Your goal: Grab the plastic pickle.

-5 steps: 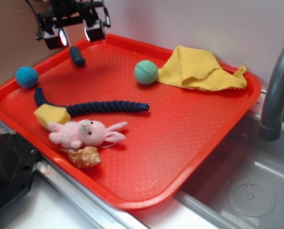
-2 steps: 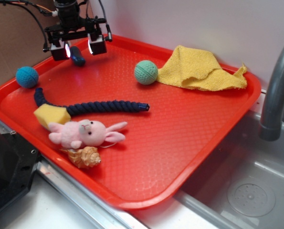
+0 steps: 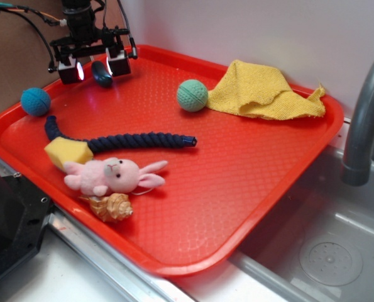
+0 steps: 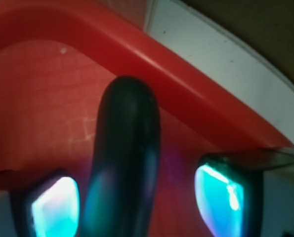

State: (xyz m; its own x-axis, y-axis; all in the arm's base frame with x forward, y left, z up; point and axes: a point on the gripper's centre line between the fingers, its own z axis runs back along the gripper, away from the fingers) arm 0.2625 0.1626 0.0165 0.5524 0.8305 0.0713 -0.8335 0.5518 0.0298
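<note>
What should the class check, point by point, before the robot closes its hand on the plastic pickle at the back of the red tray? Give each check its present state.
1. Pickle between the fingers: ok. In the wrist view the plastic pickle lies between the two lit fingertips.
2. Hand open: ok. The hand is spread wider than the pickle.
3. Centred: not ok. The pickle sits nearer one fingertip.
4. Low enough to grip: cannot tell.
5. Clear of the tray rim: cannot tell; the rim runs close behind the pickle.
6. Neighbours clear: ok. The blue ball lies apart.
</note>
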